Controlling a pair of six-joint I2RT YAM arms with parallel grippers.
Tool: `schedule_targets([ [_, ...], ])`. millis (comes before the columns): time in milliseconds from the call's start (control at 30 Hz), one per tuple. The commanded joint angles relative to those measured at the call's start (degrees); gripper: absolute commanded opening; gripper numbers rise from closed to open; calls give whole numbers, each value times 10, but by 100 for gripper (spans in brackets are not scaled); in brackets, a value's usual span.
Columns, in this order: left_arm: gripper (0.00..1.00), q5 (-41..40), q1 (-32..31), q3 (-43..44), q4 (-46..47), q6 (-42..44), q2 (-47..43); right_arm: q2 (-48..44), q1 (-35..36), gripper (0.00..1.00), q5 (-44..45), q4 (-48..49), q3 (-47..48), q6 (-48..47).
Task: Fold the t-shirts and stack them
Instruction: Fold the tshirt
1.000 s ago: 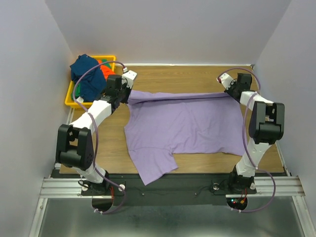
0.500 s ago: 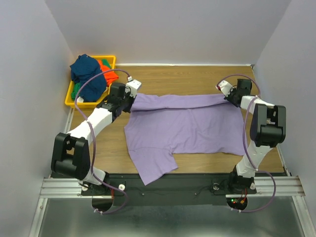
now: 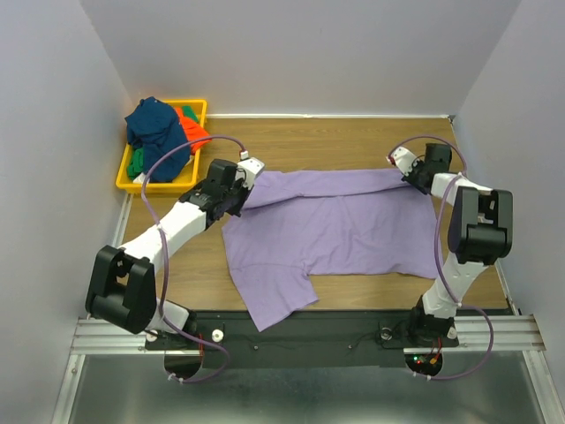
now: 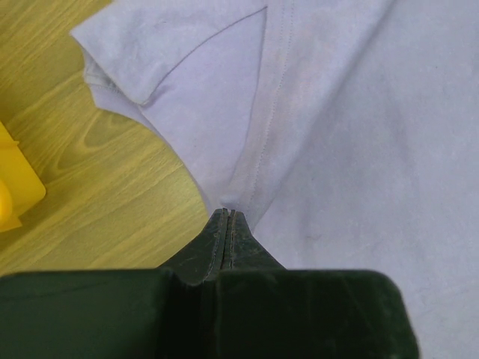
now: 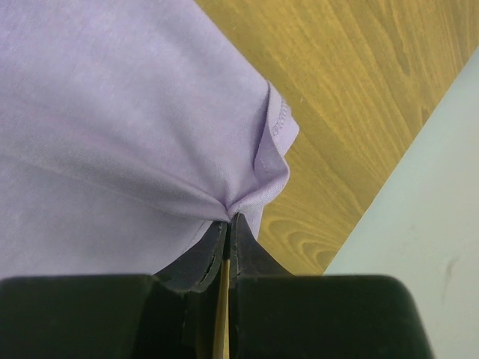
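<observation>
Top external view: I see the lavender t-shirt [image 3: 335, 225] spread across the middle of the counter [image 3: 309, 141]. Its far edge is turned over toward me as a band running between the two tools.
Shirt, near side: one flap of the cloth reaches the counter's near edge at the lower left.
Left tool: my left tool [image 3: 240, 196] is low over the counter and clamped on the shirt's far left corner.
Left wrist view: the fingers [image 4: 211, 250] are pressed flat together with lavender cloth caught at their tips. A sleeve with its stitched seam lies flat on the wood just beyond them.
Right tool: my right tool [image 3: 404, 174] is closed on the shirt's far right corner.
Right wrist view: the cloth gathers into a pucker right where the tips meet, and the stitched hem curls just beside it. I see bare wood beyond, then the pale wall [image 5: 419, 194].
Navy blue t-shirt: the navy blue t-shirt [image 3: 154, 132] is heaped in the yellow bin [image 3: 128, 184] and rises above its rim.
Orange-red t-shirt: the orange-red t-shirt [image 3: 190, 124] is bunched in the bin beside the navy one.
Green t-shirt: the green t-shirt [image 3: 135, 165] shows only as two small patches, at the bin's near left and at its far side.
Bin: it sits at the far left corner of the counter, near my left tool but not touching it.
</observation>
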Motion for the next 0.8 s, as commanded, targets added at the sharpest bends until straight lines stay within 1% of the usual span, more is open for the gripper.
schedule_targets([
  [0, 0, -13, 0, -3, -13, -11, -22, -40, -6, 1, -7, -1, -18, -12],
  [33, 0, -14, 0, -7, -12, -11, -19, -41, -7, 1, -21, -2, -23, -14],
  [133, 0, -16, 0, -23, -7, -5, -10, -40, -7, 1, -20, -3, -44, -24],
  [333, 0, -23, 1, -23, -8, 6, 12, -44, -8, 1, -22, -3, -63, -32],
  [400, 0, -13, 0, -22, -11, 10, 16, -43, -8, 6, -20, -4, -61, -33],
  [433, 0, -11, 0, -19, -14, 12, 18, -43, -9, 14, -20, -4, -60, -37],
  [467, 0, -9, 1, -16, -19, 15, 19, -42, -12, 34, -19, -5, -58, -38],
  [500, 0, -4, 1, -12, -26, 17, 20, -41, -14, 43, -19, -6, -54, -37],
  [533, 12, 18, 2, -1, -34, 31, 20, -41, -15, 50, -19, -7, -42, -34],
  [567, 21, 29, 5, 5, -45, 35, 18, -43, -21, 66, -20, -9, -34, -30],
  [600, 26, 36, 8, 11, -47, 37, 12, -44, -24, 72, -23, -17, -25, -26],
  [633, 38, 51, 12, 28, -49, 44, 1, -46, -28, 79, -34, -24, -5, -18],
  [667, 44, 55, 19, 40, -50, 47, -2, -47, -34, 83, -43, -33, 9, -14],
  [700, 51, 56, 24, 51, -50, 49, -4, -47, -37, 84, -51, -55, 21, -7],
  [767, 53, 61, 38, 96, -49, 56, 1, -41, -43, 85, -74, -82, 60, 17],
])
